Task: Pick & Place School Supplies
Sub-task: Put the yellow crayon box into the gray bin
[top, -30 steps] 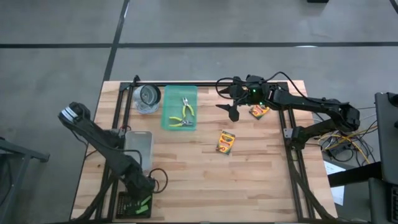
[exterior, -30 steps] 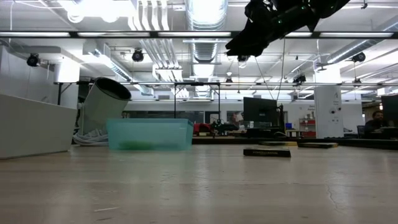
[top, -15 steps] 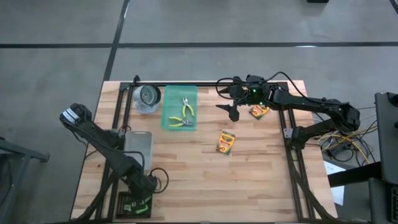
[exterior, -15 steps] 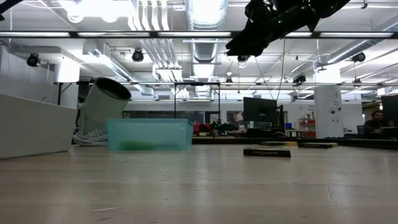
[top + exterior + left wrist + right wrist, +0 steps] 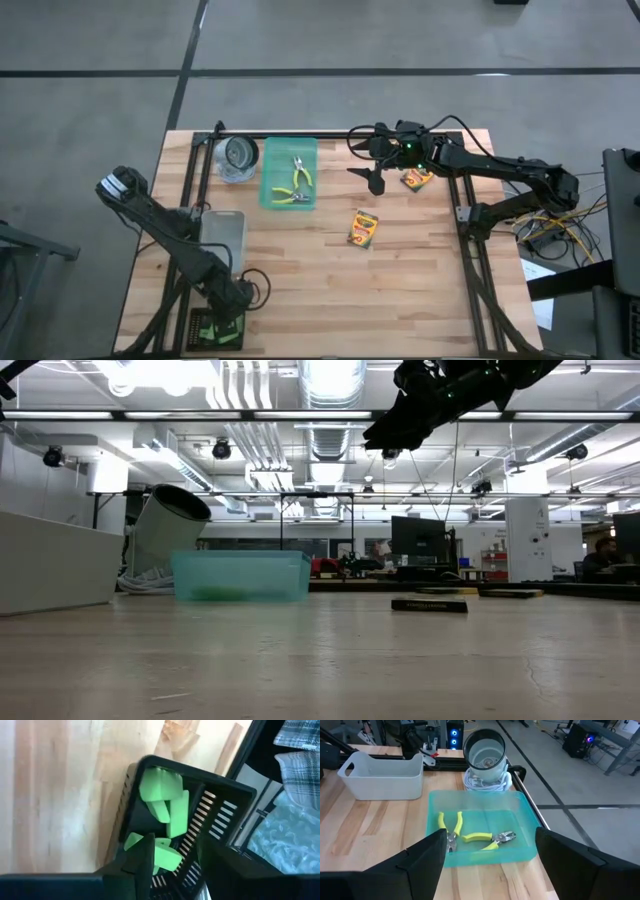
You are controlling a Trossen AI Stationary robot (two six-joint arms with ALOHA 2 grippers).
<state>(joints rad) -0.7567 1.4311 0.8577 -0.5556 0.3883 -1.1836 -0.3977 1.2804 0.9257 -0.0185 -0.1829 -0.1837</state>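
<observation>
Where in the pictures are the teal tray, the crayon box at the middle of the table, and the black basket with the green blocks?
teal tray (image 5: 270, 190): high view, bare floor near its left wall.
crayon box (image 5: 363, 228): high view, middle of its top face.
black basket (image 5: 220, 815): left wrist view, its slotted inner wall.

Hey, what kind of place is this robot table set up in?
Probably a large open lab or workshop. The low view shows exposed silver ceiling ducts and dark computer monitors on benches behind the light wooden table; the high view shows bare grey concrete floor around it.
</observation>
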